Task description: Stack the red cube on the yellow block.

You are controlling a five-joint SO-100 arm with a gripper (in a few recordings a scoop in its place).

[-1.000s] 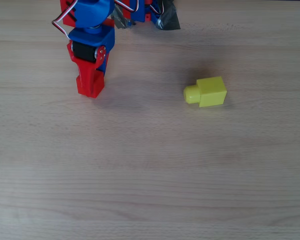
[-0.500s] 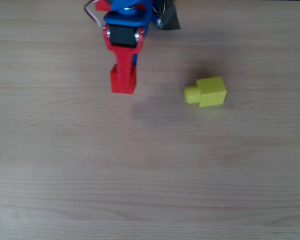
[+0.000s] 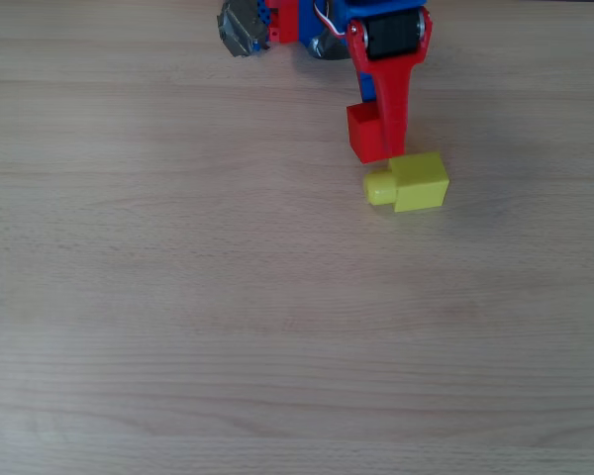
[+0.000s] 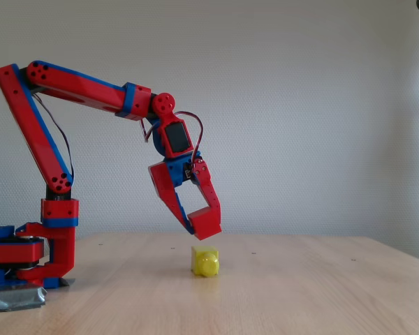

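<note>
Red cube (image 3: 362, 134); yellow block (image 3: 409, 182).

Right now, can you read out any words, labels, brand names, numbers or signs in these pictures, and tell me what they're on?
None: there is no readable text in either view.
The red cube, held in the gripper, has plain faces.
The yellow block shows no print or embossed lettering that can be made out.
The arm and the wooden table carry no visible label, brand or number.
</note>
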